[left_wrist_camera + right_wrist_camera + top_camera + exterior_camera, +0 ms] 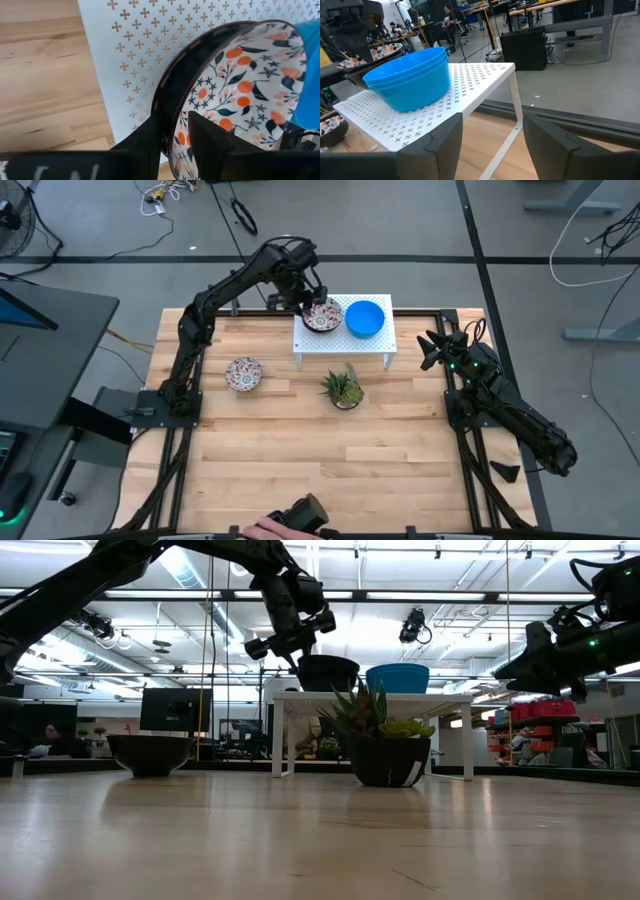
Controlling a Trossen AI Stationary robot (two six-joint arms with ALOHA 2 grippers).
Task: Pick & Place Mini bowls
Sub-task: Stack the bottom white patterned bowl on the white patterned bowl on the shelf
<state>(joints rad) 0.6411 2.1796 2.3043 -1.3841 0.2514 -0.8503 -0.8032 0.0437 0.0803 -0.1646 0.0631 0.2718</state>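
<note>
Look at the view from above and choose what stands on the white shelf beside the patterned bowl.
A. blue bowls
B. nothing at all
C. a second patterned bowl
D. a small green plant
A: in the view from above the blue bowls sit on the white shelf next to the patterned bowl, while the plant and the other patterned bowl stand on the table.

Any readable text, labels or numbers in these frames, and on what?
White marks on the left gripper body, at the left wrist view's lower edge: blurred and cut off, unreadable.
Monitor in the room behind: nothing legible.
Bowls, shelf, plant pot: no text.
</note>
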